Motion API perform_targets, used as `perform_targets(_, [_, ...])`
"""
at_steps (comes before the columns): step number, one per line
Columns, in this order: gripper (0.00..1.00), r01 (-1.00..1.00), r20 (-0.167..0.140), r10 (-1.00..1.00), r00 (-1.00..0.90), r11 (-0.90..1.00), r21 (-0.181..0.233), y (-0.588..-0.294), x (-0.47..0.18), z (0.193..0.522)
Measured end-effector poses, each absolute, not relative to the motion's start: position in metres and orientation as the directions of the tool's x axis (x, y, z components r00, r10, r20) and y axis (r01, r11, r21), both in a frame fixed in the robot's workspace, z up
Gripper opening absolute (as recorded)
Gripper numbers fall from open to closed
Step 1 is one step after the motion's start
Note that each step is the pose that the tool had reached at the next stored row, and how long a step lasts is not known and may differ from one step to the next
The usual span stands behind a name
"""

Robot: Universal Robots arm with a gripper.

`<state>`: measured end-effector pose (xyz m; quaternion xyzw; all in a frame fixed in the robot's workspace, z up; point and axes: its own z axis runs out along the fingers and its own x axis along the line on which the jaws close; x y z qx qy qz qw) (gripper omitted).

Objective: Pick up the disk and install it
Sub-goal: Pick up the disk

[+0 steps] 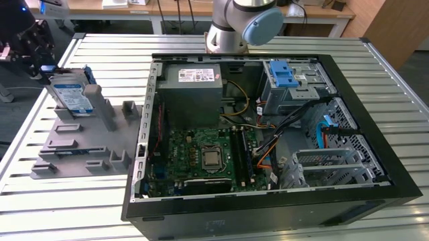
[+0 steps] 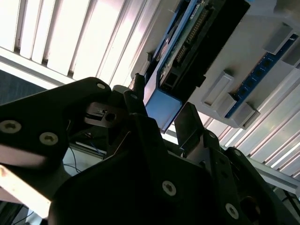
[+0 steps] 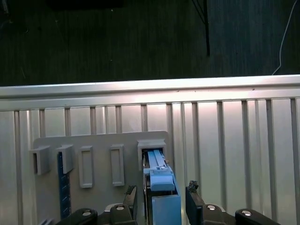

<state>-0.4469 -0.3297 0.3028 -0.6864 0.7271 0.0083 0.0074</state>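
Table: ribbed silver metal slats, long and parallel, bright where light falls on them.
Case: black box lying open on the table, thin metal walls, with a green circuit board and loose cables inside.
Holder: matte grey plastic plate on the table, towards the exterior view's left of the case, with raised square blocks and narrow slots.
Disk: flat silver-grey metal slab with a white-and-blue label in a blue plastic frame, standing on edge in a slot at the holder's far end, well apart from the case.
Gripper: black, with angular fingers spread apart. In both wrist views they straddle the disk's blue end, one on each side, just beside it. A thin gap shows on each side in the first wrist view, so nothing is clamped.
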Motion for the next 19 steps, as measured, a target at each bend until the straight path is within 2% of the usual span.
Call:
perform_targets(5, [0.53,-0.998,-0.021,-0.998,-0.058,0.058,0.016,-0.330,-0.446,0.300])
perform_targets(19, [0.53,-0.998,-0.020,-0.998,-0.058,0.057,0.013,-0.330,-0.446,0.289])
